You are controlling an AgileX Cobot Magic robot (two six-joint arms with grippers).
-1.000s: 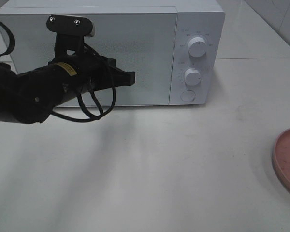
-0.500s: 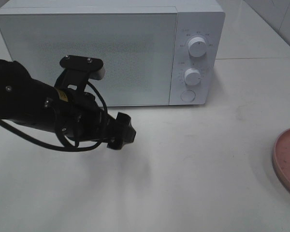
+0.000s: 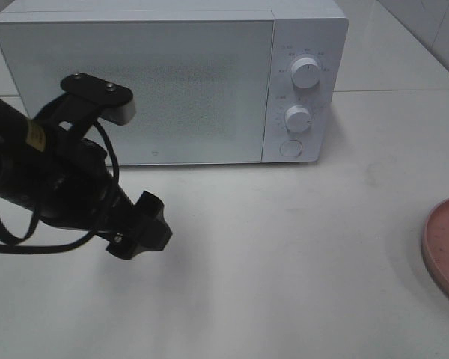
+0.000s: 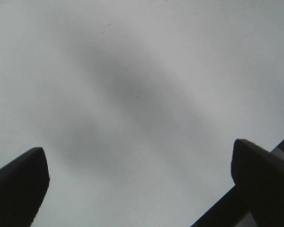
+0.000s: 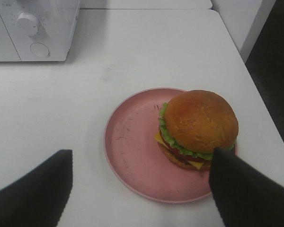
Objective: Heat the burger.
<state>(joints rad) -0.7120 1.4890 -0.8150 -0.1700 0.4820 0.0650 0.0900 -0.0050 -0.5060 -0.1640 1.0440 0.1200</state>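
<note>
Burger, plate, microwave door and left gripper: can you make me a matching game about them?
Things:
1. burger
2. plate
3. microwave door
4. left gripper

States:
A. closed
B. open, holding nothing, above bare table
C. pink, round
D. sitting on the plate, toward one side

Pairs: 1-D, 2-C, 3-A, 4-B
</note>
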